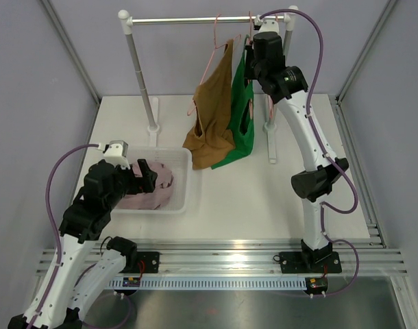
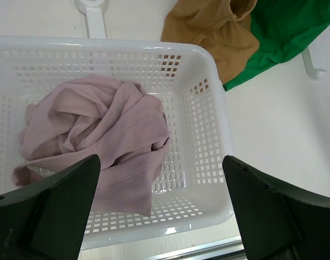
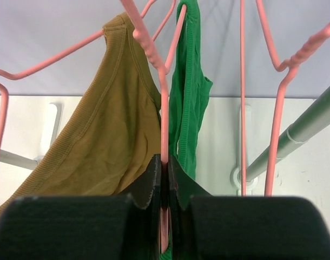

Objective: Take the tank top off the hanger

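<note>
Over white table (image 1: 264, 199), right jaws pinch hanger (image 3: 164, 135).

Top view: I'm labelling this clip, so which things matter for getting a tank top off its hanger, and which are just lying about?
In the job: right hand, shut on the pink hanger; brown tank top; green tank top; clothes rail.
Lying about: white basket; pink garment inside it; left hand, open above it.
</note>
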